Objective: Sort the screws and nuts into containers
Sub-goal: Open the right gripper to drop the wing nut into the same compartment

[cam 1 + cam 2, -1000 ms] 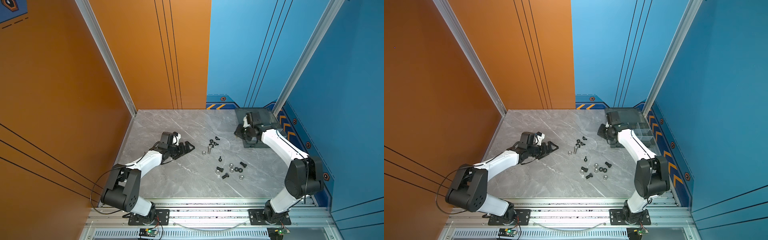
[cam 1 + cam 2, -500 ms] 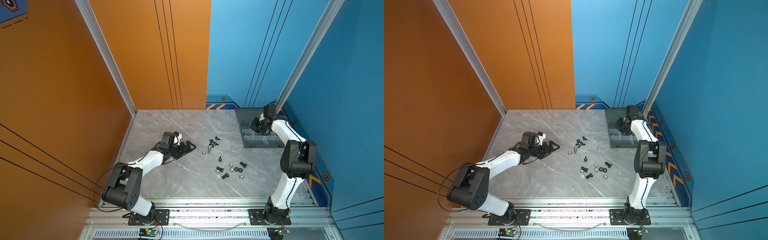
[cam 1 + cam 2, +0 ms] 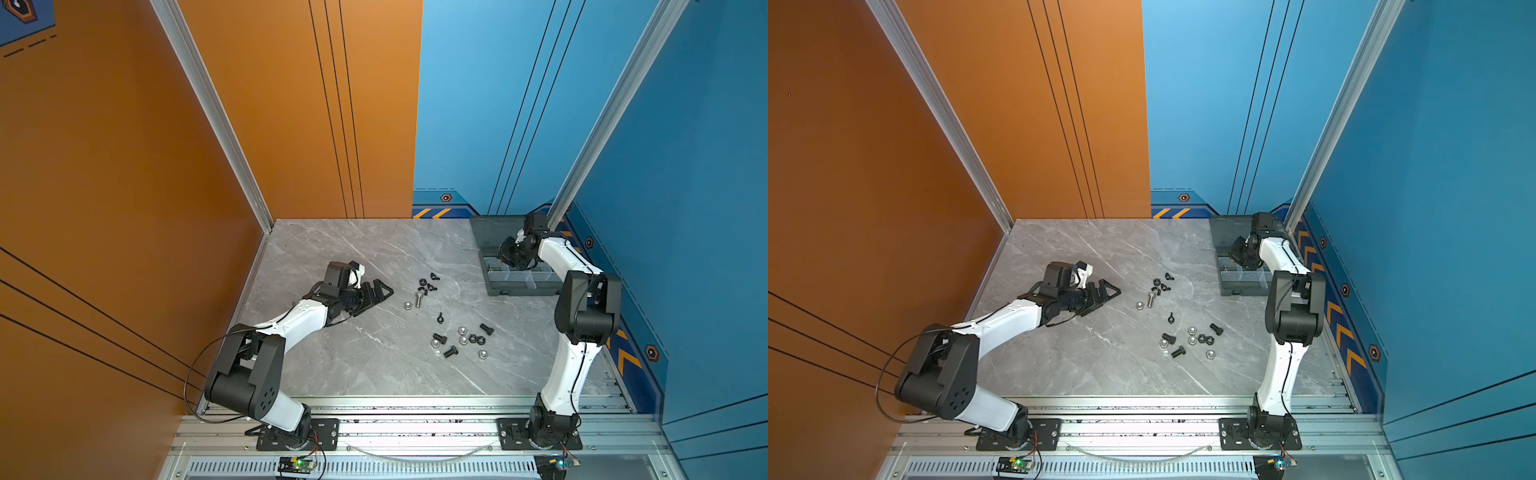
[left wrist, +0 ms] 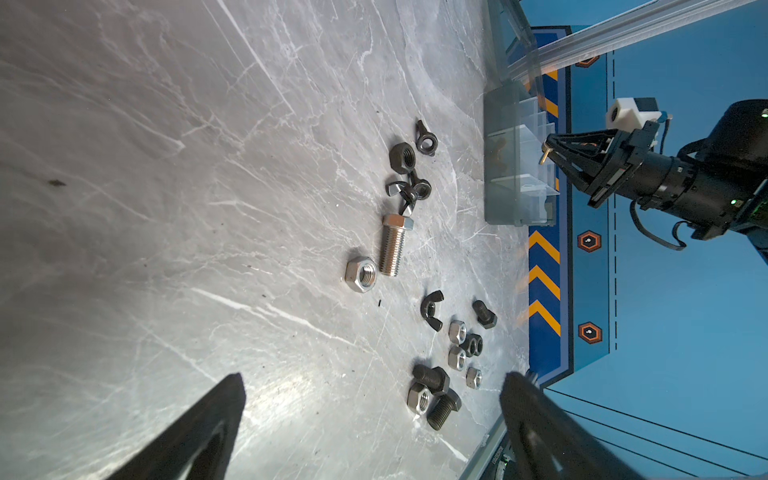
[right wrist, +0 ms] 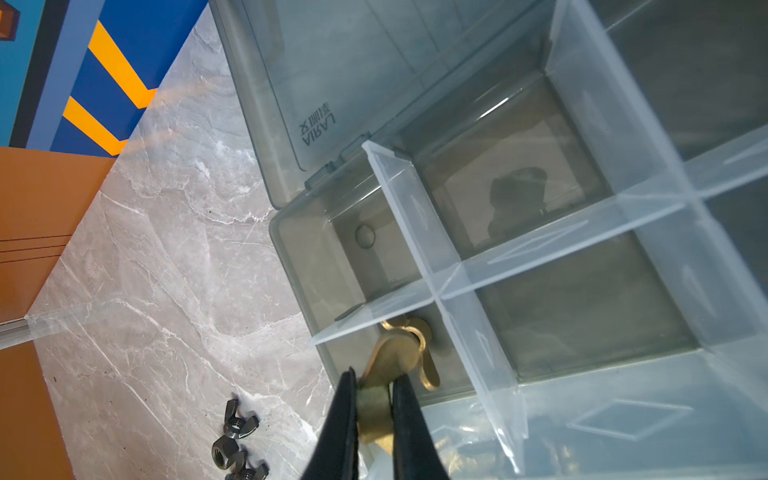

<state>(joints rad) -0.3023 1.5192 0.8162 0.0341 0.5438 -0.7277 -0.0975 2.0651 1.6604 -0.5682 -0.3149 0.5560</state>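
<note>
My right gripper [image 3: 505, 253] [image 5: 374, 395] is shut on a brass wing nut [image 5: 390, 353] [image 4: 545, 154] and hangs over the left end of the smoky-grey organiser box [image 3: 519, 287] [image 3: 1241, 289]. Another brass wing nut [image 4: 496, 151] lies in the compartment below it. Loose on the table are a silver bolt [image 3: 418, 298] [image 4: 394, 245], black bolts [image 3: 439, 338], silver and black hex nuts [image 3: 463, 340] and black wing nuts [image 3: 428, 282] [image 5: 239, 424]. Low on the table, left of the parts, my left gripper [image 3: 384, 291] [image 4: 374, 376] is open and holds nothing.
The box's open lid [image 3: 494, 232] lies flat behind it against the blue back wall. Pale dividers [image 5: 415, 232] split the box into compartments. An orange wall bounds the left side, a blue wall the right. An aluminium rail [image 3: 415, 401] runs along the front edge.
The right arm has folded up, its elbow drawn back toward its base, while its gripper moved across and down over the box's left end with the brass wing nut. The left arm has barely moved.
</note>
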